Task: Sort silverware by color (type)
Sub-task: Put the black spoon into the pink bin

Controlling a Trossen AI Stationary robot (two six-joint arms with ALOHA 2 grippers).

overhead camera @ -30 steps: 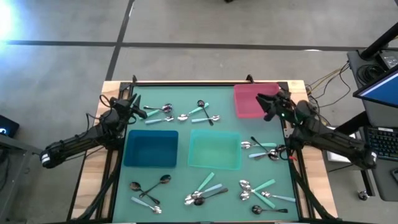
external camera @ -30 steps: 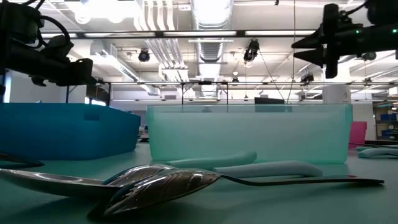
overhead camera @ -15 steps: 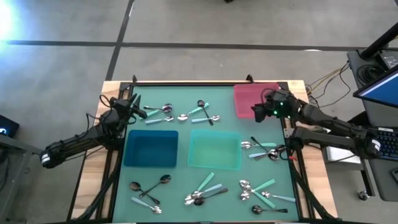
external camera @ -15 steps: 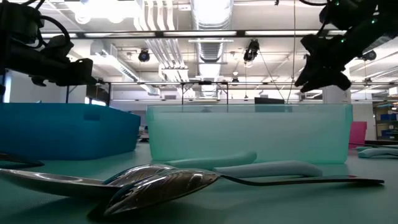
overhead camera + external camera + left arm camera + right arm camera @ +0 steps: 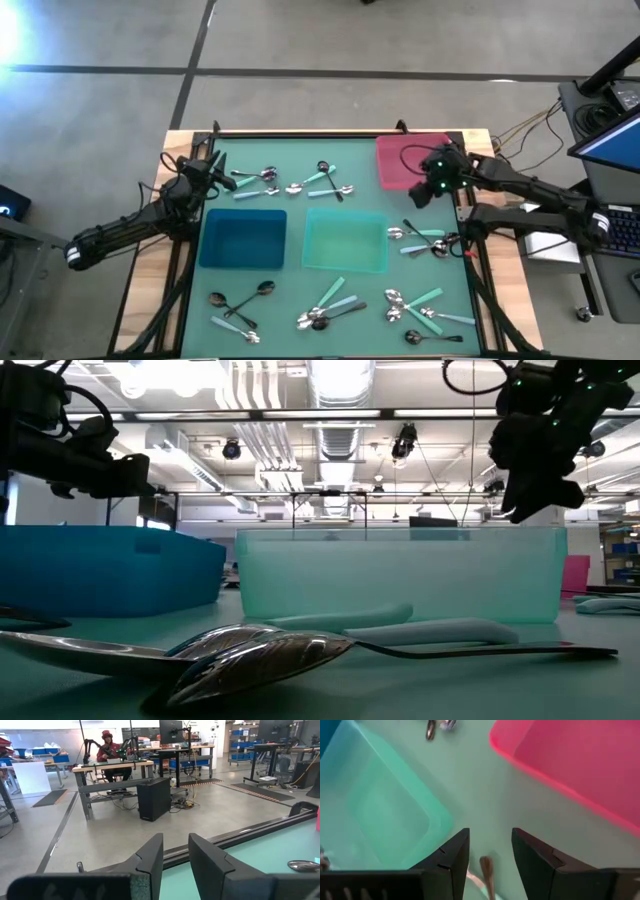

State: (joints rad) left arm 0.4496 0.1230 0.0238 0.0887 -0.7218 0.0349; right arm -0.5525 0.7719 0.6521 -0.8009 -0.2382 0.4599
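right tool (image 5: 424, 192) fingers apart, empty, over desk (image 5: 296, 290) right side beside pink bin (image 5: 400, 160) | left tool (image 5: 213, 172) by far-left corner, narrow gap, holding nothing | spoons (image 5: 420, 308) scattered along far, near and right edges

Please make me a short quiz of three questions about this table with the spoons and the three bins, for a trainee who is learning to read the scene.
1. True or false: the pink bin already holds several spoons.
2. Which bin lies between the other two, left to right, in the high view?
A. the blue bin
B. the teal bin
C. the pink bin
3. Fill in: the right gripper hangs with its jaws ____ and holding nothing, beside the pink bin's near edge.

Key
1. False. In the high and right wrist views it looks empty.
2. B.
3. Open. The left gripper waits at the far left of the mat, also holding nothing.
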